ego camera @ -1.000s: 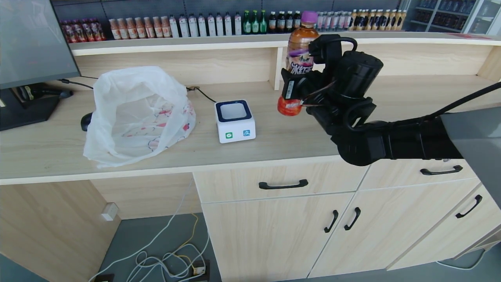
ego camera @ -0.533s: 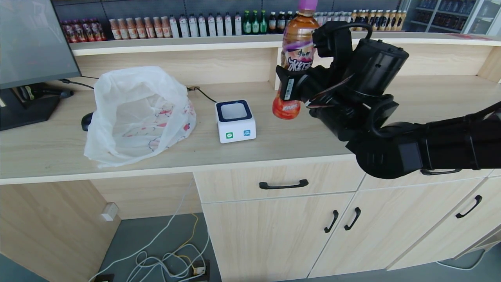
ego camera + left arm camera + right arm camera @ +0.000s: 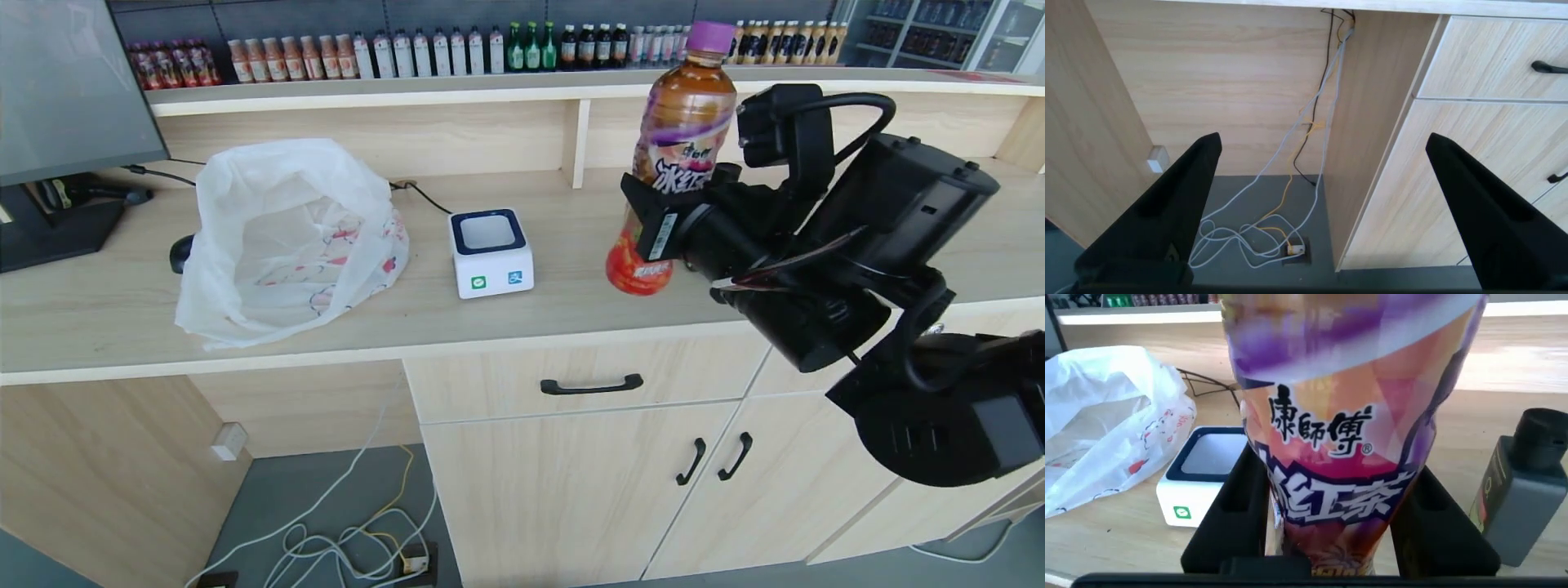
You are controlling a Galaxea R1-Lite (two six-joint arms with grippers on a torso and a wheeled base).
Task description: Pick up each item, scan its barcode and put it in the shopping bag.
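Item: bottle (image 3: 673,155) of red-brown tea, purple cap, printed sleeve label.
Location: held in the air over the front part of the tabletop (image 3: 571,302), base clear of the wood.
Long axis: near upright, cap uppermost, leaning slightly so the base sits nearer the scanner than the cap.
Holder: right hand (image 3: 682,204), fingers clamped on either side of the bottle's lower label; seen close in the wrist view (image 3: 1339,514).
Barcode: its position on the label cannot be told.
Target of next move: scanner (image 3: 491,251), a white box with a dark-framed window facing up, standing on the tabletop.
Bearing: scanner lies to the robot's left of the bottle and lower, apart from it; judged, the bottle must travel left and be tilted to bring its label over the window.
Further left: shopping bag (image 3: 286,237), white plastic, mouth open towards the robot, beyond the scanner.
Nearer arm: the right, already carrying the item.
Other hand: left hand (image 3: 1315,212), fingers spread wide and holding nothing, low before the cabinet front below the tabletop.
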